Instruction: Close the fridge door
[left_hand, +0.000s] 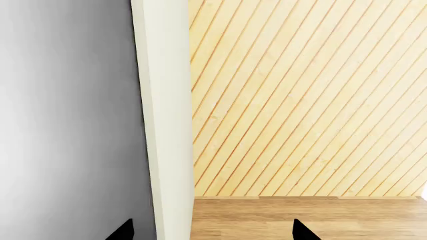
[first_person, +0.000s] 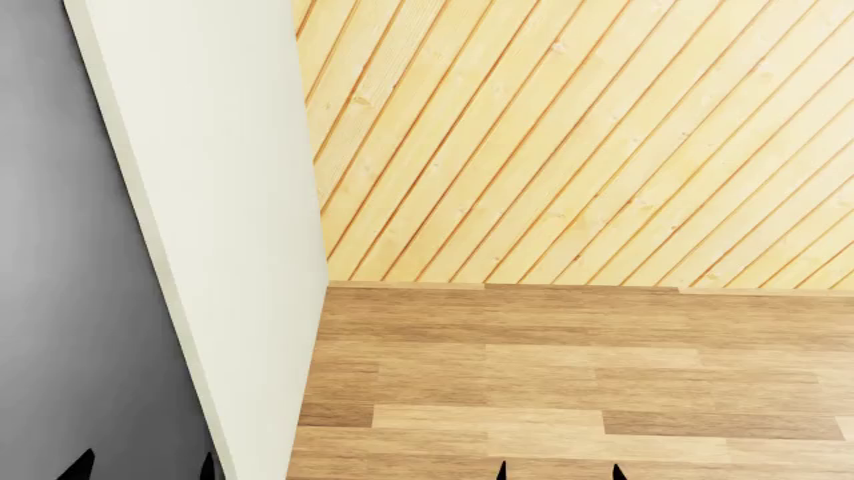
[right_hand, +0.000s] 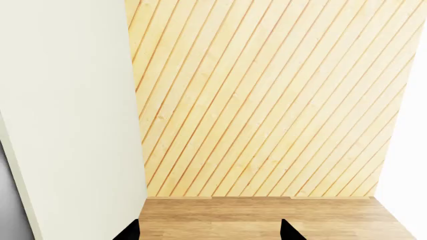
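The fridge door is the grey surface at the far left of the head view, beside a tall off-white panel that runs back to the plank wall. In the left wrist view the panel's thick pale edge runs upright ahead of my left gripper, lined up between the spread black fingertips; I cannot tell whether they touch it. The left gripper shows only as tips at the door's foot. My right gripper is open over bare floor, with the panel to one side. Its tips sit right of the panel.
A wall of diagonal pale-wood planks stands beyond the panel. Wood flooring stretches from it towards me. A plain white wall borders the planks in the right wrist view.
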